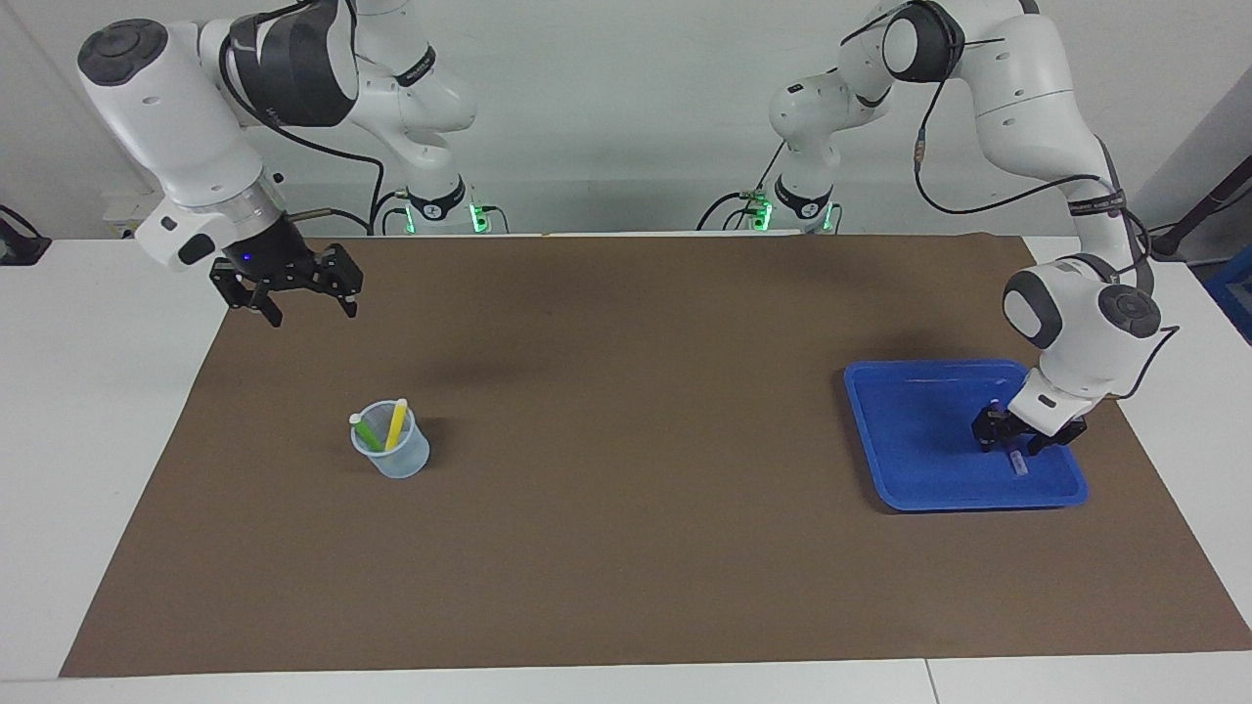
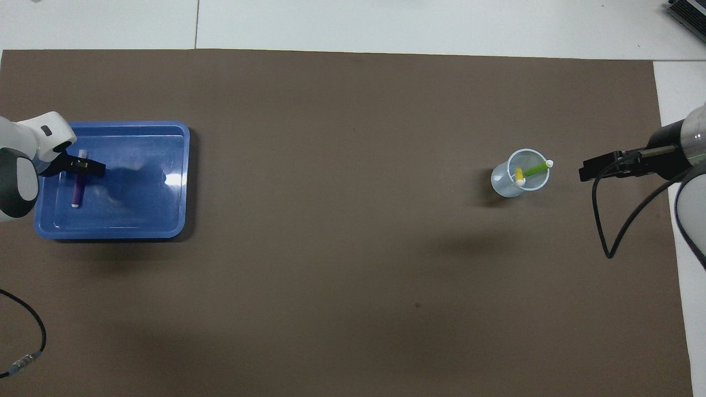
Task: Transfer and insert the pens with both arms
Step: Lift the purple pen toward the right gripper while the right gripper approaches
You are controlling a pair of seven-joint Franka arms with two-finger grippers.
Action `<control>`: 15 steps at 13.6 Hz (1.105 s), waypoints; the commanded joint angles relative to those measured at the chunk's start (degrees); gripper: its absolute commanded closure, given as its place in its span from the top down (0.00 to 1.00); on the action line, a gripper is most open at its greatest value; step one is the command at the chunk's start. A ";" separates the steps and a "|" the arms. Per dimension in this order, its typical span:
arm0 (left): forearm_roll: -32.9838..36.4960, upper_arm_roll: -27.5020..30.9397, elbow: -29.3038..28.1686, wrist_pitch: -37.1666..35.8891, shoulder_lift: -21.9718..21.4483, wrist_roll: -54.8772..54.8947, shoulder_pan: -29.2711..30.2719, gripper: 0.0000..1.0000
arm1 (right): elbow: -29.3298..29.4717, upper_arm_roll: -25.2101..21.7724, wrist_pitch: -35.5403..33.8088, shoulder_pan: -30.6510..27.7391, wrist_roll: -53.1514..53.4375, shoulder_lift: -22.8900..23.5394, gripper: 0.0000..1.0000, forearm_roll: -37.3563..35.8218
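Left gripper (image 1: 1007,448) is seen low in the blue tray (image 1: 919,430), straddling the purple pen (image 2: 78,190) near the cap end; its fingers are not yet clamped on the pen (they sit right at the barrel, pen lying flat on the tray floor). Right gripper (image 1: 305,301) is held in the air over the brown mat (image 1: 626,548) at the right arm's end of the table, fingers spread wide, nothing between them; that arm waits. By size: the mat is laid over most of the white table (image 1: 98,469); the tray is set on the mat toward the left arm's end; the clear cup (image 1: 392,452) is placed on the mat toward the right arm's end, well apart from the tray. Yellow pen (image 1: 396,423) and green pen (image 1: 367,432) are stood in the cup, leaning, cap ends up and spreading apart above the rim.
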 commanded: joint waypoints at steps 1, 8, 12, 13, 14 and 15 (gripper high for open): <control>0.33 0.43 -2.30 0.61 -1.24 0.15 -0.20 0.26 | -0.73 0.36 -0.93 -0.32 1.23 -0.78 1.00 -1.43; -4.92 0.34 2.60 -5.61 -0.80 0.06 -0.99 0.00 | -1.43 0.36 -2.07 -0.50 0.88 -1.31 1.00 -1.43; -10.28 0.43 11.56 -17.38 0.78 -2.99 -2.74 0.00 | -1.52 0.54 -1.64 -0.32 0.79 -1.31 1.00 -3.01; -12.05 0.43 13.76 -20.89 1.22 -6.06 -3.27 0.00 | -1.52 0.54 -1.55 -0.15 0.71 -1.31 1.00 -3.02; -12.85 0.43 15.26 -23.28 1.13 -10.18 -3.89 0.00 | -1.52 0.54 -1.55 0.03 0.79 -1.31 1.00 -3.02; -13.20 0.08 15.80 -24.08 0.96 -14.57 -4.24 0.00 | -1.52 0.54 -1.46 0.03 0.79 -1.31 1.00 -3.02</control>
